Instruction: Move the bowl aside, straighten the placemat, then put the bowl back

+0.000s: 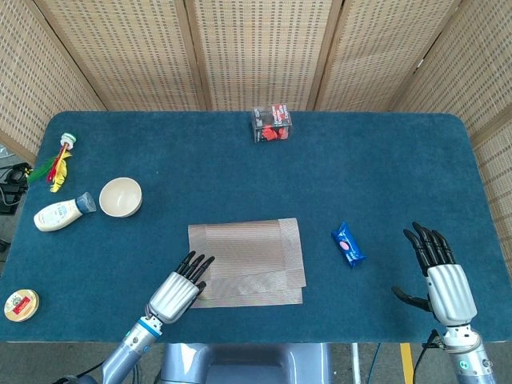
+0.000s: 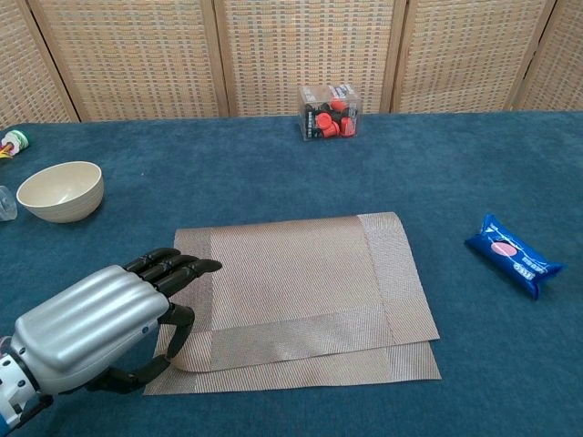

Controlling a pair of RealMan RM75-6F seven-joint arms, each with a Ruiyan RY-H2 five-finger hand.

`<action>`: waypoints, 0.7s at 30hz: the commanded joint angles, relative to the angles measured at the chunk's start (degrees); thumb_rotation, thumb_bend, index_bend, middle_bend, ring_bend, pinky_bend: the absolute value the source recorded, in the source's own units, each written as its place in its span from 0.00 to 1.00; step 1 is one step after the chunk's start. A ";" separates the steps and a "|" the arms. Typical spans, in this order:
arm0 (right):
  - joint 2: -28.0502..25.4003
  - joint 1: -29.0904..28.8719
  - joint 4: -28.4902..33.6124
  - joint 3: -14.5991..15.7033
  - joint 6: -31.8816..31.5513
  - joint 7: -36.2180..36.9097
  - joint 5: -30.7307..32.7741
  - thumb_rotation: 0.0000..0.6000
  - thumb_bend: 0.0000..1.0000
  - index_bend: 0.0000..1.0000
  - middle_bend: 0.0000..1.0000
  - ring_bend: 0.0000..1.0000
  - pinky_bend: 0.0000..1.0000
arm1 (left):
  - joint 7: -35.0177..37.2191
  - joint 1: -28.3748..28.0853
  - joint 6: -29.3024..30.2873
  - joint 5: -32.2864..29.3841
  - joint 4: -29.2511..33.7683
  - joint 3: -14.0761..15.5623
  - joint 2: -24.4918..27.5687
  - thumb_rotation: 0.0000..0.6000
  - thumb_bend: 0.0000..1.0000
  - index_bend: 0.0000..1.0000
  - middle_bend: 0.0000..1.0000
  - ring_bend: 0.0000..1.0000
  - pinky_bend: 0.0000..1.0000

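A brown woven placemat [image 1: 248,256] [image 2: 301,282] lies folded over itself near the table's front edge, its two layers out of line. My left hand [image 1: 178,290] [image 2: 100,323] is at the mat's near left corner. There its thumb and one finger pinch the upper layer, which curls up off the lower one, while the other fingers stretch over the mat's left edge. The cream bowl [image 1: 121,197] [image 2: 61,190] stands upright on the cloth, well to the left of the mat. My right hand [image 1: 438,272] hovers open at the front right, holding nothing.
A blue snack packet [image 1: 348,244] [image 2: 513,255] lies right of the mat. A clear box of red pieces [image 1: 272,125] [image 2: 330,111] stands at the back centre. A white bottle [image 1: 62,214], a round tin [image 1: 21,305] and a feathered toy [image 1: 59,164] sit along the left edge.
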State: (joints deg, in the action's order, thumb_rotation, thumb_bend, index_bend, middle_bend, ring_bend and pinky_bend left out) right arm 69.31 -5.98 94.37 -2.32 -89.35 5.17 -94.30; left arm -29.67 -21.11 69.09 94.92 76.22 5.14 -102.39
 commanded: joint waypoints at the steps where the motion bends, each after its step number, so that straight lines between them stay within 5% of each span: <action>1: -0.02 0.00 0.00 0.01 0.02 0.02 -0.01 1.00 0.17 0.00 0.00 0.00 0.00 | 0.03 0.02 -0.06 -0.23 0.02 -0.12 0.06 1.00 0.49 0.59 0.00 0.00 0.00; 14: -0.20 0.15 0.22 0.07 -0.36 0.01 -0.34 1.00 0.17 0.00 0.00 0.00 0.00 | 0.13 -0.69 1.42 0.84 3.73 -1.04 2.39 1.00 0.58 0.60 0.00 0.00 0.00; 21: -0.51 0.28 0.25 -0.20 -0.65 0.35 0.00 1.00 0.17 0.00 0.00 0.00 0.00 | -2.75 -3.59 1.35 0.55 10.52 -6.00 6.32 1.00 0.58 0.60 0.00 0.00 0.00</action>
State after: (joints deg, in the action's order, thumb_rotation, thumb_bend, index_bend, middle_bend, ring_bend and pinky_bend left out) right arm 68.83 -5.72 94.62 -2.50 -89.98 5.49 -94.33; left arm -31.45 -23.61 70.76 96.01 84.96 0.83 -97.36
